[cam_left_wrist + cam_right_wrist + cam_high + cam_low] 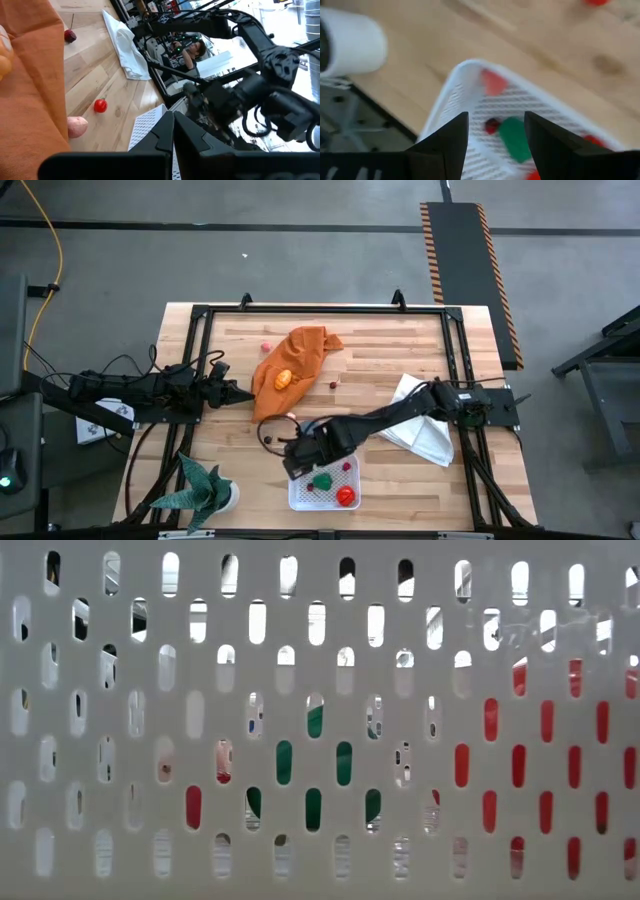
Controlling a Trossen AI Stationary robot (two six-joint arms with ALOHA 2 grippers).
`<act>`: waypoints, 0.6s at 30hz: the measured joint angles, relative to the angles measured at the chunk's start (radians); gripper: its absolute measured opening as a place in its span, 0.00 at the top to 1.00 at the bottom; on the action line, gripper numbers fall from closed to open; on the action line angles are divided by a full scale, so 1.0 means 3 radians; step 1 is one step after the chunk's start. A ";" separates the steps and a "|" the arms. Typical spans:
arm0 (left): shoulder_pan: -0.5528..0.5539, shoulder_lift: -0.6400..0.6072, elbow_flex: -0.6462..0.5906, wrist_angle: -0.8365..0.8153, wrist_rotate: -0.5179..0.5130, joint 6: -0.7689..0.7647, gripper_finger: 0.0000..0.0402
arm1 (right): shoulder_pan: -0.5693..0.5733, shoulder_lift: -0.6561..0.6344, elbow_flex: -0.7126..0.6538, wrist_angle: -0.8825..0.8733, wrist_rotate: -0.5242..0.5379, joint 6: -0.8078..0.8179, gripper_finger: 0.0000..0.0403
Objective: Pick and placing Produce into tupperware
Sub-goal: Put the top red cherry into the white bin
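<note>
The white tupperware (325,485) stands near the table's front edge. It holds a green piece (323,479), a red piece (346,496) and a small dark berry (491,125). My right gripper (300,457) is open and empty just above the container's left far corner; its fingers frame the container (470,90) in its wrist view. My left gripper (235,393) is shut and empty at the table's left, beside the orange cloth (290,365). An orange piece (284,378) lies on that cloth. A red piece (100,105), a pink piece (76,126) and a dark berry (70,36) lie loose on the wood.
A white folded cloth (420,425) lies at the right under my right arm. A potted plant (205,490) stands at the front left. A pink piece (265,346) lies near the far edge. The container's slotted wall (320,720) fills the low view.
</note>
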 joint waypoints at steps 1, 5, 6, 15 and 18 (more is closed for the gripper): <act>0.0000 -0.0001 -0.0001 0.0001 0.0000 0.0001 1.00 | -0.0020 0.0001 0.0051 -0.0131 0.0001 -0.0040 0.54; 0.0000 -0.0001 -0.0001 0.0001 0.0000 0.0001 1.00 | -0.0065 0.0000 0.0222 -0.0642 0.0000 -0.0172 0.54; 0.0000 -0.0001 -0.0001 0.0001 0.0000 0.0000 1.00 | -0.0078 0.0001 0.0267 -0.0757 0.0000 -0.0203 0.54; 0.0000 0.0000 0.0000 0.0000 0.0000 0.0000 1.00 | -0.0183 -0.0215 0.0247 -0.0878 0.0083 -0.0456 0.54; 0.0000 -0.0001 0.0000 0.0000 0.0000 0.0000 1.00 | -0.0218 -0.0285 0.0247 -0.0913 0.0099 -0.0553 0.54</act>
